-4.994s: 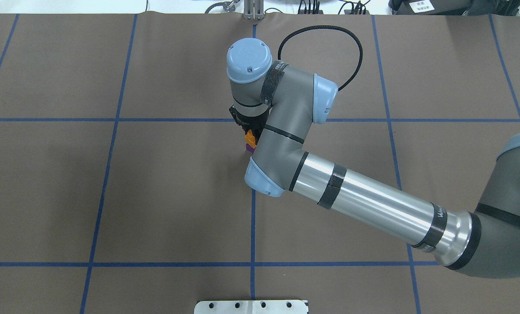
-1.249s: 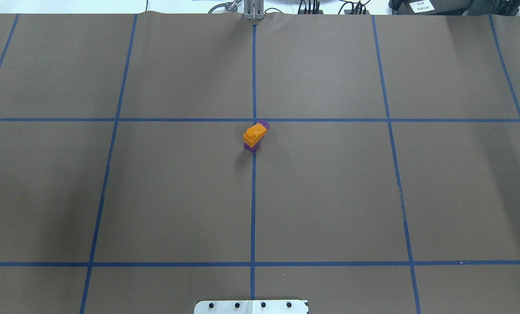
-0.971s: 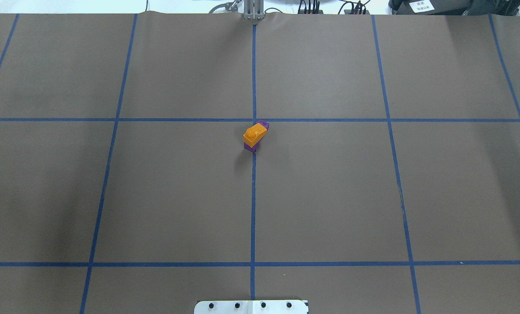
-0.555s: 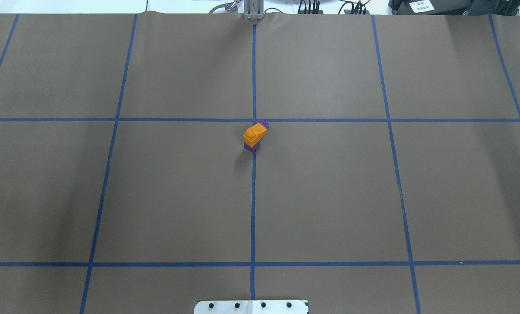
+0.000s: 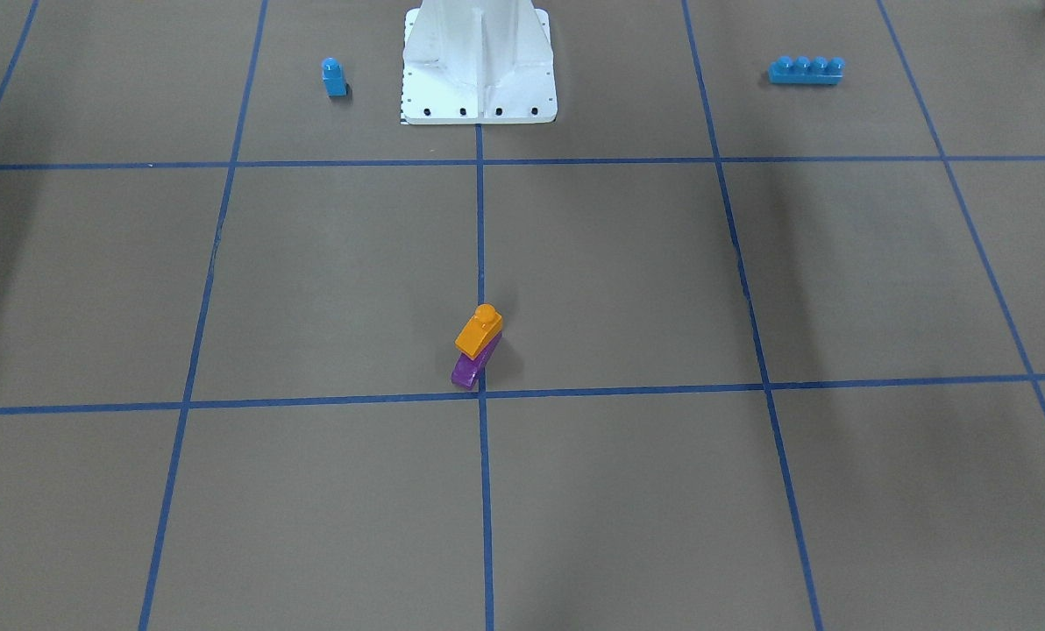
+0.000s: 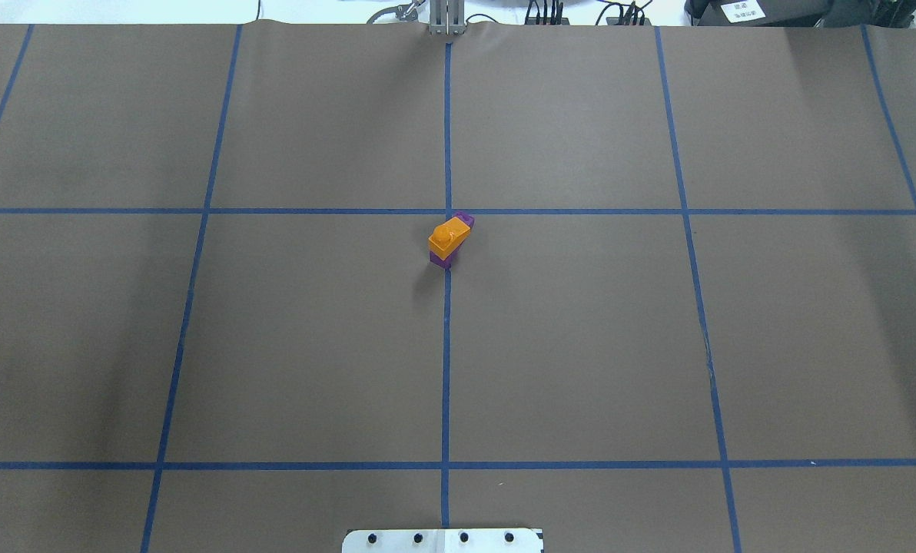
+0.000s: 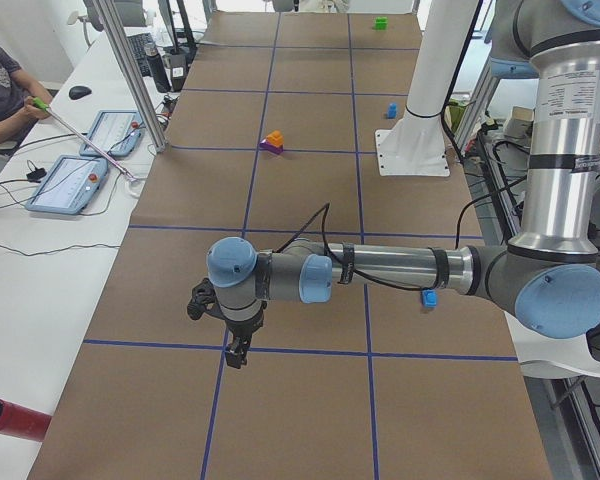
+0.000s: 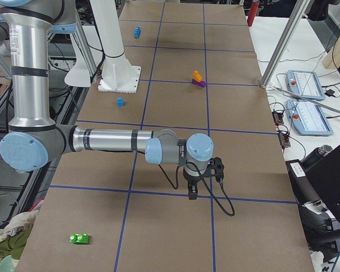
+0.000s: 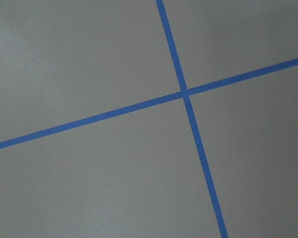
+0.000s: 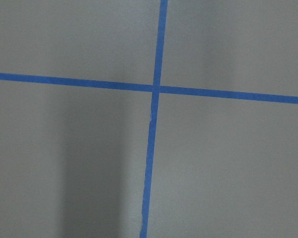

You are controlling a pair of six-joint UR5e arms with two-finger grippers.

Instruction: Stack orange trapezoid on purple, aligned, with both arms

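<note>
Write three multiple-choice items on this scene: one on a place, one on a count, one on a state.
1. The orange brick sits:
A) on the purple brick
B) against the pedestal
C) at the table's edge

2. How many blue bricks show in the front-facing view?
A) one
B) two
C) three

3. The orange brick is:
A) held in a claw
B) free, stud up
C) flipped, stud down

Key:
1. A, purple shows right under it.
2. B, a single-stud one and a four-stud one.
3. B, its stud points up and no claw touches it in the overhead view.
</note>
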